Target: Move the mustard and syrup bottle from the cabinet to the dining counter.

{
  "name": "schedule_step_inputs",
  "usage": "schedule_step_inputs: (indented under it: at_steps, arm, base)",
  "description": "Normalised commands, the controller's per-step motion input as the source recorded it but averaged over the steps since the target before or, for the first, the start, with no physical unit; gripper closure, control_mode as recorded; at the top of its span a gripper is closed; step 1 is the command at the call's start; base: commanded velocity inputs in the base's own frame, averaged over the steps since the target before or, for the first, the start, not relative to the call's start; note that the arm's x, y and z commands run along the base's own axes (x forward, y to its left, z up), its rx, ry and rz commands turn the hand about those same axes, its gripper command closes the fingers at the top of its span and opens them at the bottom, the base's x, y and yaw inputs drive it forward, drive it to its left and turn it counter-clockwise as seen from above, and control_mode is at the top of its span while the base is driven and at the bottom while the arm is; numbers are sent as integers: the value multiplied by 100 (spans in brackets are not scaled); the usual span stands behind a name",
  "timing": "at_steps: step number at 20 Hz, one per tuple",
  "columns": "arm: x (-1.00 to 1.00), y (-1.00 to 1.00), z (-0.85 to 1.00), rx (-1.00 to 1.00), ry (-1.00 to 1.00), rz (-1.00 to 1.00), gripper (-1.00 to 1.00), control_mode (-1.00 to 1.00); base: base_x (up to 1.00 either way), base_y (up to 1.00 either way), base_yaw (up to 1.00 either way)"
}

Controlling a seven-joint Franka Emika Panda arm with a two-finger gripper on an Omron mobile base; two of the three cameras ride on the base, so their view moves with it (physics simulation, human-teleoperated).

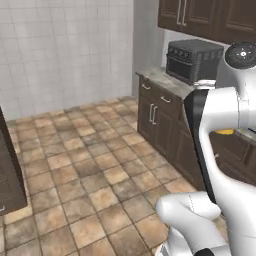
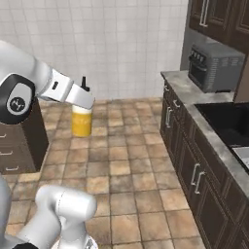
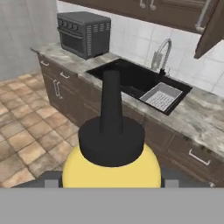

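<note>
My gripper [image 2: 81, 103] is shut on the mustard [image 2: 81, 122], a yellow squeeze bottle that hangs upright above the tiled floor, its dark nozzle poking up past the hand. Seen from the hand, the mustard [image 3: 109, 168] sits right in front, with its dark cap and pointed nozzle rising up the middle, and the gripper [image 3: 111, 178] clasps its sides. A sliver of the yellow mustard [image 1: 225, 132] peeks from behind the arm. The dark brown wall cabinet [image 2: 216, 19] hangs at the upper right, one door [image 3: 212, 26] swung open. The syrup bottle and the dining counter's stone top are out of view.
A marbled counter [image 2: 187, 90] with a black sink [image 3: 140, 81], a faucet [image 3: 161, 54] and a dark toaster oven [image 2: 214, 65] runs along the right wall. Dark drawers [image 2: 17, 143] with silver handles stand at the left. Open tiled floor [image 2: 126, 165] lies between.
</note>
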Motion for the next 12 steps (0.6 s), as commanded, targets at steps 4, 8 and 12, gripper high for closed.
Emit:
schedule_step_inputs:
  at_steps: [4, 8, 12]
  arm:
    - [0, 0, 0, 0, 0, 0, 100, 100]
    - [0, 0, 0, 0, 0, 0, 100, 100]
    - [0, 0, 0, 0, 0, 0, 100, 100]
  base:
    - [0, 0, 87]
    - [0, 0, 83]
    - [14, 16, 64]
